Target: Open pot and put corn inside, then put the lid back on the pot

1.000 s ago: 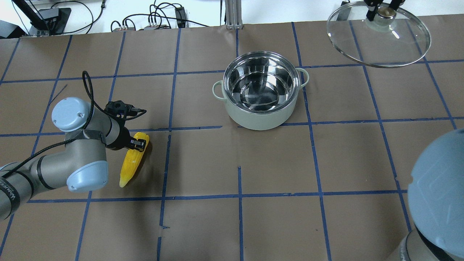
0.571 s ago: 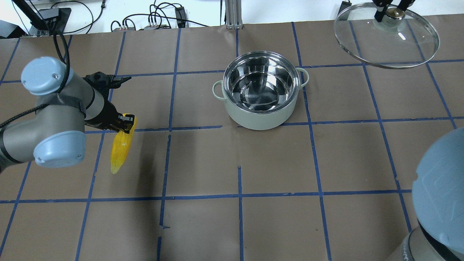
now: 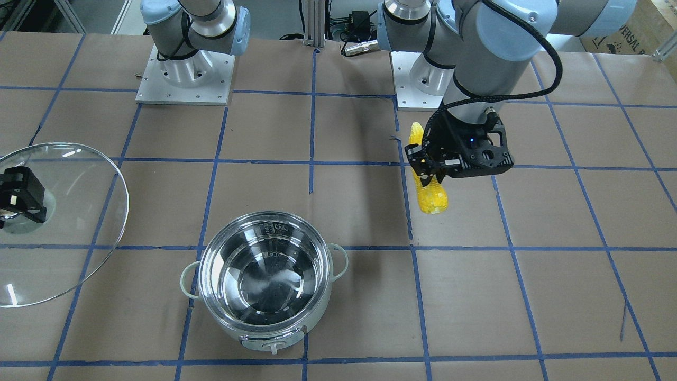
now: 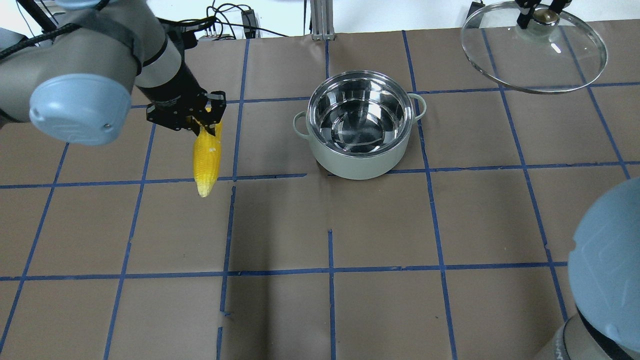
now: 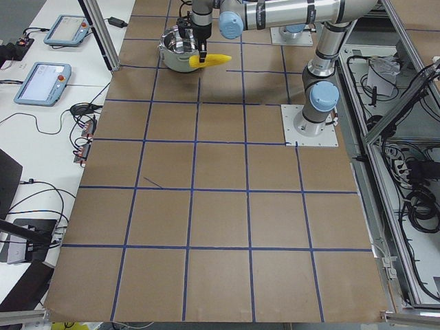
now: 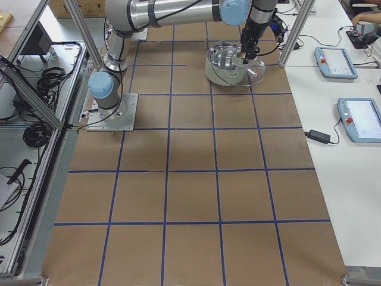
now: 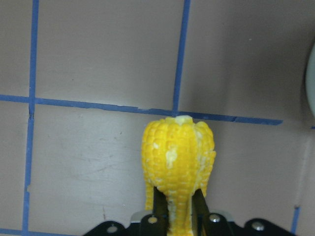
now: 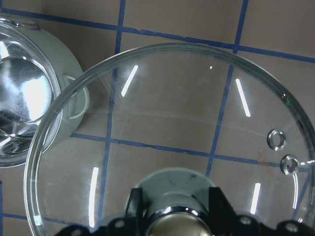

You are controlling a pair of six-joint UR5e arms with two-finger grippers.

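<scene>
Standing open mid-table, the pot [image 4: 357, 162] is waiting; far right, the lid [image 4: 550, 65] is hanging, knob clamped in the right gripper [image 4: 537, 15]. Left of the pot, the corn [image 4: 206, 160] is hanging clamped in the left gripper [image 4: 206, 121]; centring it over the opening before releasing looks wise.

A robotics lab: two arms [image 6: 172, 11] bolted to a paper-covered table [image 6: 190, 196] taped in a blue grid [image 6: 190, 171], control tablets [image 6: 360, 119] out beyond the arms (cable bundles [image 6: 36, 128] behind their bases)

The pot [image 4: 357, 162] is mirror-bright steel inside, matt green outside; the lid [image 4: 500, 55] is smooth clear glass; the corn [image 4: 206, 155] is bumpy.
</scene>
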